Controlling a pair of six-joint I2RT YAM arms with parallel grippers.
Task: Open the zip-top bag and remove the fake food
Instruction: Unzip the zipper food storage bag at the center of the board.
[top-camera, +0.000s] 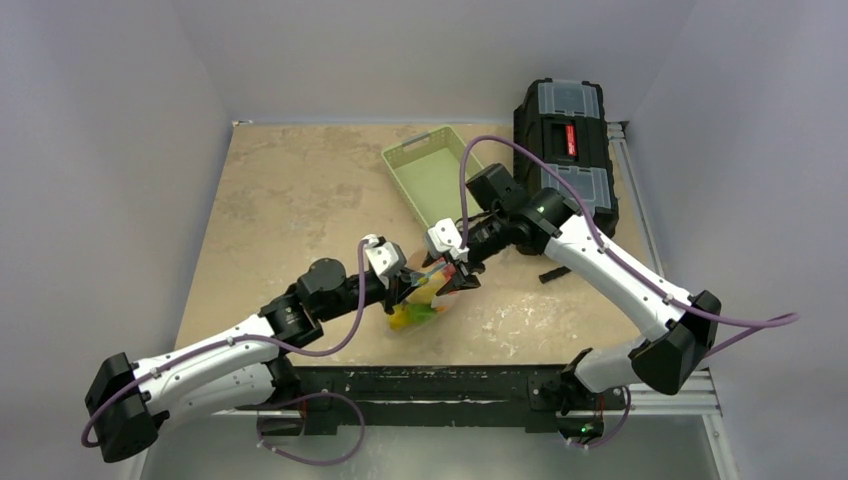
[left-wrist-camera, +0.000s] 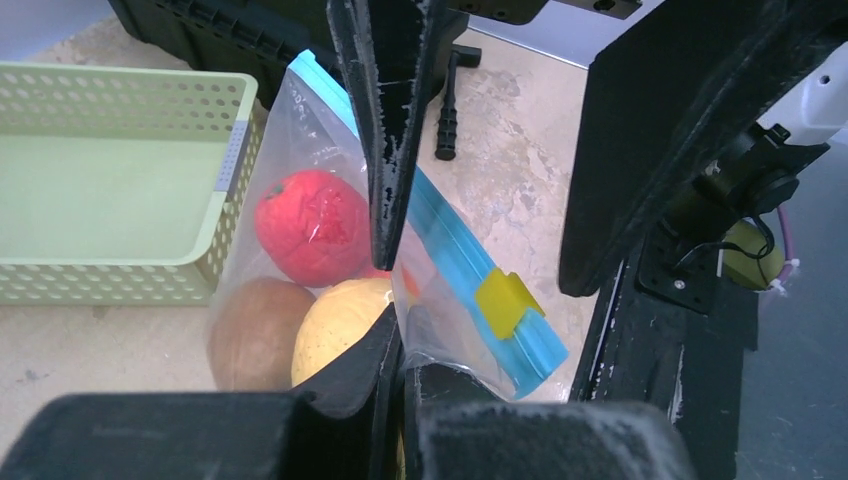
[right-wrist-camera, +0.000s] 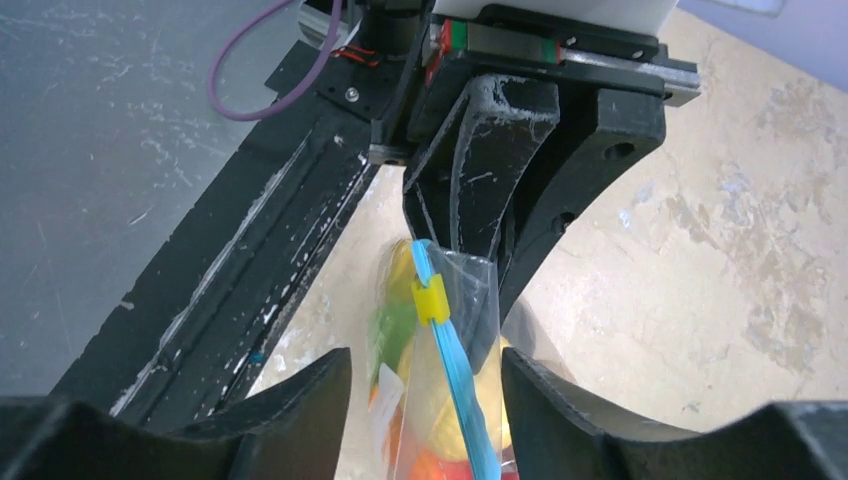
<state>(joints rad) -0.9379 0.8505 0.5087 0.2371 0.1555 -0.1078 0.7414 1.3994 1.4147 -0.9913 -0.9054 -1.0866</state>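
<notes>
Pincer on the left first: found shut tight, fingertips pinching a fold of the zip-top bag just under its teal zip strip. Saw the bag hanging from that grip over the front middle of the desk, apparently clear of the surface, though could not be sure from above. Made out fake food inside, all behind the plastic: a red piece on top, a yellow and a brownish one beneath, with green and orange glimpsed from the other wrist. Judged the bag not yet opened, with the yellow slider sitting close to the left grip. Farther right, found the right pincer standing open and holding nothing, one finger either side of the strip; could not tell whether either finger brushed the plastic. Noted the strip's long axis running from the left grip straight into the right pincer's gap, so reckoned the right arm the one placed to close on strip or slider and pull away from the anchored left. Left the pale green basket and black toolbox, farther back and right, out of the reckoning.
</notes>
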